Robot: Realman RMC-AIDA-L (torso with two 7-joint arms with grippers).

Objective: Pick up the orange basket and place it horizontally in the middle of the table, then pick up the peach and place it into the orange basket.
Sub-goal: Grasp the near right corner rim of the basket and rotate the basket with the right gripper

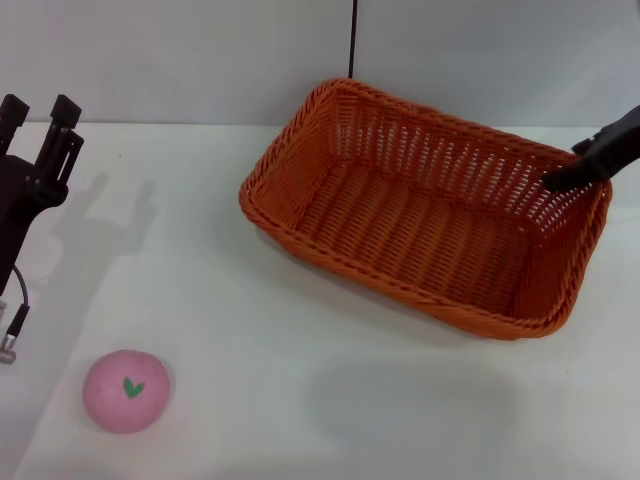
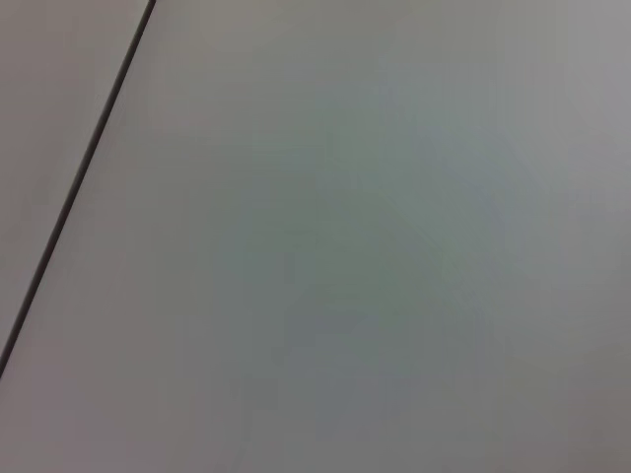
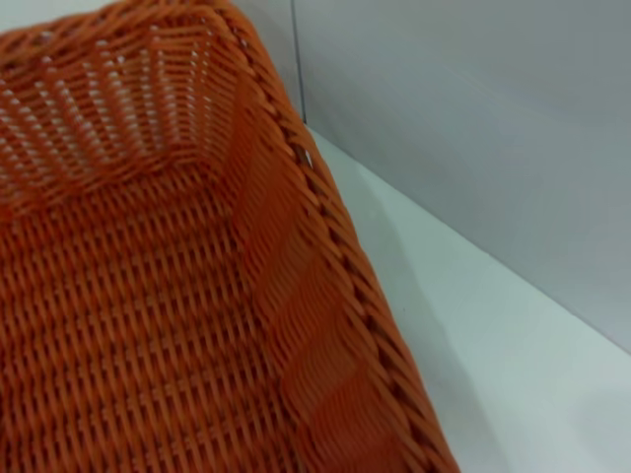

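Head view is showing the large rectangular orange woven wicker basket (image 1: 425, 210) sitting at the upper right of the frame on the wide plain white desk (image 1: 300, 400), skewed at an angle rather than lying level across the picture. The right gripper (image 1: 562, 180) is reaching in from the right edge at the basket's far-right rim, one dark finger lying over the braided edge; whether the fingers are pinching the rim I cannot tell. The right wrist view is looking down along that rim (image 3: 335, 256) and the inner wall.

The small round pink peach (image 1: 126, 390) is resting at the lower left, well apart from the basket. The left gripper (image 1: 38, 120) is idling at the left edge, fingers spread.

A one-corner hold is risking the basket tipping or swinging, and slipping free.
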